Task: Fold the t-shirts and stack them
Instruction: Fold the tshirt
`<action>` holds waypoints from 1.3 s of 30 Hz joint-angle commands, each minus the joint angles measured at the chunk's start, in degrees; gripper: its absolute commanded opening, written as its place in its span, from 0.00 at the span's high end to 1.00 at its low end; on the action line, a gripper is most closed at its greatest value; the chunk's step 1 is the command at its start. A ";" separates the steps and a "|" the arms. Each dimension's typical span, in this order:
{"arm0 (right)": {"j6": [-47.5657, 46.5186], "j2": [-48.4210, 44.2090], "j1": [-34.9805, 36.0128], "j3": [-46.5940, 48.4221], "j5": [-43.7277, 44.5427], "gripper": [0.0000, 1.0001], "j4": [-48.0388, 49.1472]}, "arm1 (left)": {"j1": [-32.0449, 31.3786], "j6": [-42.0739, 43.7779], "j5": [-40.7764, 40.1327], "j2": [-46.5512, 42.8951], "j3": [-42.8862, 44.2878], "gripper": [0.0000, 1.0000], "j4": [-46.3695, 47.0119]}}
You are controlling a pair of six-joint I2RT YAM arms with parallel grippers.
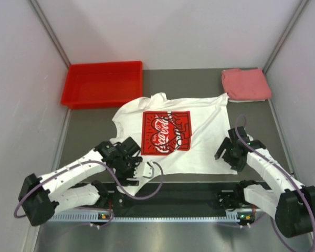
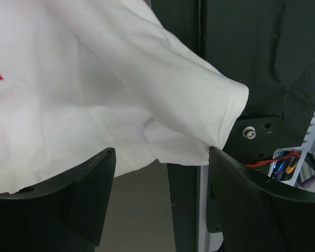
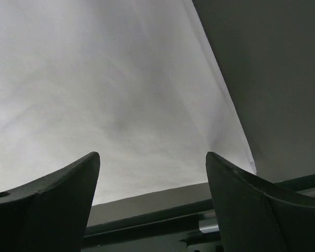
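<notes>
A white t-shirt with a red printed logo lies spread flat in the middle of the table. A pink-red folded t-shirt lies at the back right. My left gripper is open at the white shirt's near left corner. In the left wrist view that corner hangs just beyond the gap between my fingers. My right gripper is open at the shirt's near right edge. In the right wrist view the white cloth lies ahead of my open gripper. Neither gripper holds anything.
A rigid red plastic bin stands at the back left, just beyond the shirt's sleeve. The dark base rail runs along the near edge under the shirt's hem. White walls enclose the grey table on three sides.
</notes>
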 commanded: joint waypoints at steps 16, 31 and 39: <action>5.65 10.35 0.02 -0.97 1.43 0.28 1.02 | -10.73 -6.19 -3.35 10.35 -5.51 0.24 12.01; 2.76 7.45 -1.66 -2.99 1.27 0.97 5.16 | -11.35 -11.48 -9.41 13.35 -7.46 1.00 20.55; -3.66 6.39 -1.66 3.15 2.93 1.00 2.09 | -9.15 -13.68 -24.44 6.85 -2.72 1.00 20.02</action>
